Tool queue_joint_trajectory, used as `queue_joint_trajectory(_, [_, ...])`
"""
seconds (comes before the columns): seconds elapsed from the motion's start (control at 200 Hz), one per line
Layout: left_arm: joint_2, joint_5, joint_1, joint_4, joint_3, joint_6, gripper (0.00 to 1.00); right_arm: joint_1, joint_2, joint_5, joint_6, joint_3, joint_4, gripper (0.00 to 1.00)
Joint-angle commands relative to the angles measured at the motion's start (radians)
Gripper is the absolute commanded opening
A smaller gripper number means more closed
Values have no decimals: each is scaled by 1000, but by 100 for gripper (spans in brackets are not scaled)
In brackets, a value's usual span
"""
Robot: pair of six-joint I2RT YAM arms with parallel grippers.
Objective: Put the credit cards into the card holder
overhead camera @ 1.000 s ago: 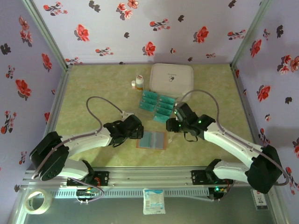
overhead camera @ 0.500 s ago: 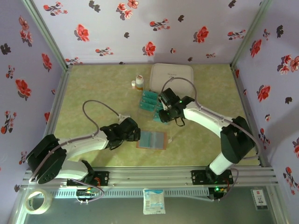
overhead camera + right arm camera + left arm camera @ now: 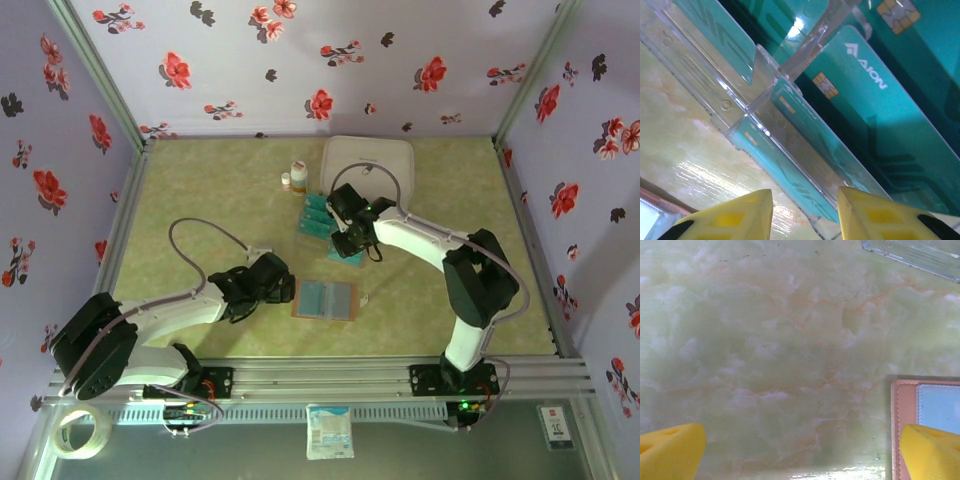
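The card holder (image 3: 325,298) lies open on the table, reddish-brown rim around a pale blue-grey inside; its left edge (image 3: 925,405) shows in the left wrist view. My left gripper (image 3: 278,282) (image 3: 800,457) is open just left of it, with bare table between the yellow fingertips (image 3: 670,452). Several teal credit cards (image 3: 320,215) (image 3: 875,115) stand in a clear plastic tray (image 3: 740,107). My right gripper (image 3: 346,240) (image 3: 805,220) hovers over the tray's near corner. Its yellow fingers (image 3: 735,217) stand apart, holding nothing.
A large white zipped case (image 3: 368,165) lies behind the tray, with two small bottles (image 3: 297,177) to its left. A corner of the clear tray (image 3: 920,252) shows at the top right of the left wrist view. Floral walls enclose the table.
My right arm has swung from the card holder's right side back and left to the card tray. The left gripper has slid slightly left, still open.
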Motion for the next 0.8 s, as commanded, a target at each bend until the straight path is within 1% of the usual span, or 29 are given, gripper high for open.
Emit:
queue_joint_trajectory(0.0, [-3, 14, 16, 7, 2, 14, 100, -6, 28, 20, -40, 30, -29, 39])
queue_joint_trajectory(0.205, [8, 25, 30, 18, -2, 21, 100, -6, 60, -2, -54, 30, -27, 37])
queue_joint_trajectory(0.315, [17, 35, 38, 27, -7, 21, 100, -6, 62, -12, -57, 27, -29, 33])
queue_joint_trajectory(0.67, [38, 51, 49, 43, 2, 26, 100, -6, 30, -39, -58, 4, -33, 26])
queue_joint_trajectory(0.795, [44, 54, 50, 46, 4, 26, 100, -6, 24, -57, -59, 0, -36, 21])
